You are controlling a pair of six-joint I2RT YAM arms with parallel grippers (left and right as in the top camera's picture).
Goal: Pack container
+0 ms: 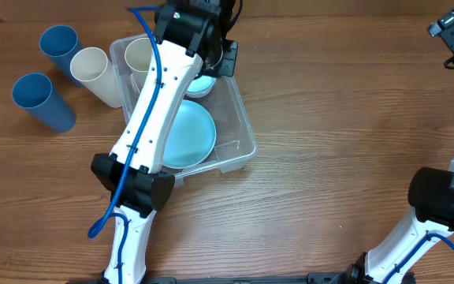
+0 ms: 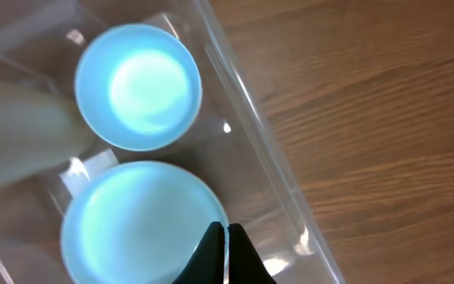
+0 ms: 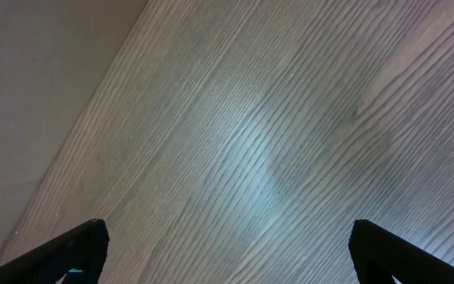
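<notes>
- Clear bin sits mid table, w/ blue plate, bowl, 1 cup inside.
- 3 cups outside, not packed yet.
- Left gripper shut, empty, over bin; right gripper wide open.

A: What sits on the wooden table?
B: The clear container. Left of it are a blue cup, a second blue cup, and a cream cup just beside its wall.

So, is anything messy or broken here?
Nothing looks spilled or broken. The container sits crooked to the wood grain of the table. A cream cup and two blue cups are outside it, on the left.
</notes>
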